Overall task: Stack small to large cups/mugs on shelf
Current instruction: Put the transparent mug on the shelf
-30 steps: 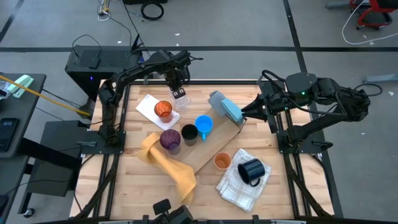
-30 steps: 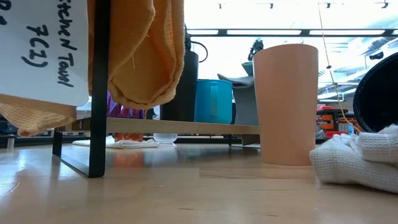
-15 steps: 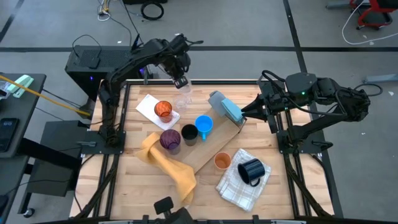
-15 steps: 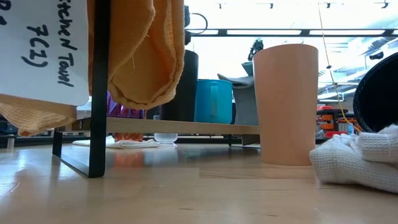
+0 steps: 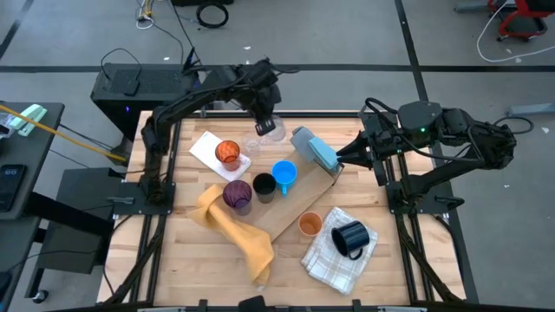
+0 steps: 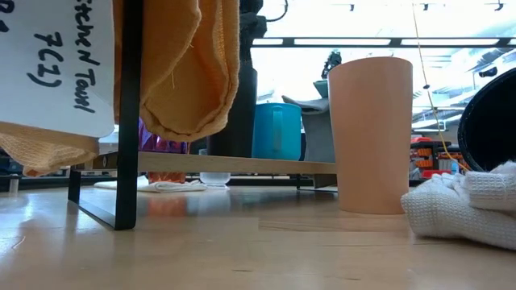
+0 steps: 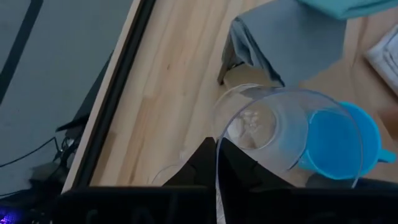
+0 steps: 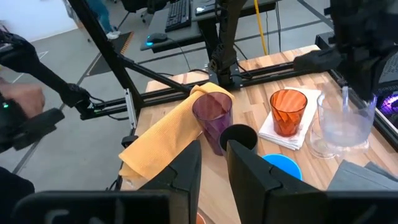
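High view shows your left gripper [image 5: 267,124] with jaws clamped on the clear cup [image 5: 271,130] at the counter's far edge, the shelf [image 5: 299,208] lying nearer you, while the right gripper's jaws stand parted and empty.

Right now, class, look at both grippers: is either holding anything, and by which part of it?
The left gripper holds a clear plastic cup by its rim, fingers pinching the wall, lifted above the table. The right gripper holds nothing.
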Action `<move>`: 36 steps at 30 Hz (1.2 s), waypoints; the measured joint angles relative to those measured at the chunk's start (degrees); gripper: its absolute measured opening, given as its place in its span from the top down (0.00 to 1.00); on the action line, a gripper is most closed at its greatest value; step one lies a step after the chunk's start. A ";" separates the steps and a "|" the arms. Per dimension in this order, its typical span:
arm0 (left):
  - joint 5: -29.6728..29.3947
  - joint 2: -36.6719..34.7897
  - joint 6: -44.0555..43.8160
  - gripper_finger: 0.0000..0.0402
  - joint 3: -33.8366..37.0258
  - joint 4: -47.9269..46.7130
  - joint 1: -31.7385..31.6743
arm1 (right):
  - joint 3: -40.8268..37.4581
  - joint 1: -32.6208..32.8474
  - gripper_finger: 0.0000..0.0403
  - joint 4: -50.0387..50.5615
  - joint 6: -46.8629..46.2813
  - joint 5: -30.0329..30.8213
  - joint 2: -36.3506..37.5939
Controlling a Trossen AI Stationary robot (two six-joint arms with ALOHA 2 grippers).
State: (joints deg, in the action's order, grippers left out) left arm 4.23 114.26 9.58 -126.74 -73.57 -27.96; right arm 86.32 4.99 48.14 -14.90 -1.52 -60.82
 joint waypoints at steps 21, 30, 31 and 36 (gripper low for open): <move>1.42 5.53 -2.48 0.96 0.01 5.68 3.83 | 0.00 0.02 0.79 0.00 -1.42 -0.02 0.00; 2.12 7.17 -2.97 0.96 0.02 7.04 4.70 | 0.00 0.02 0.79 0.02 -1.42 -0.02 0.00; 2.18 7.49 -2.97 0.96 -0.03 7.66 4.79 | 0.00 0.02 0.79 0.00 -1.42 -0.01 0.00; 3.50 8.65 -3.87 0.98 -0.02 9.47 5.73 | 0.00 0.02 0.79 0.00 -1.30 -0.02 0.00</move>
State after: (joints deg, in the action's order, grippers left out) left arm 7.73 122.90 5.71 -126.76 -64.10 -22.22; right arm 86.32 5.02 48.14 -16.20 -1.54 -60.82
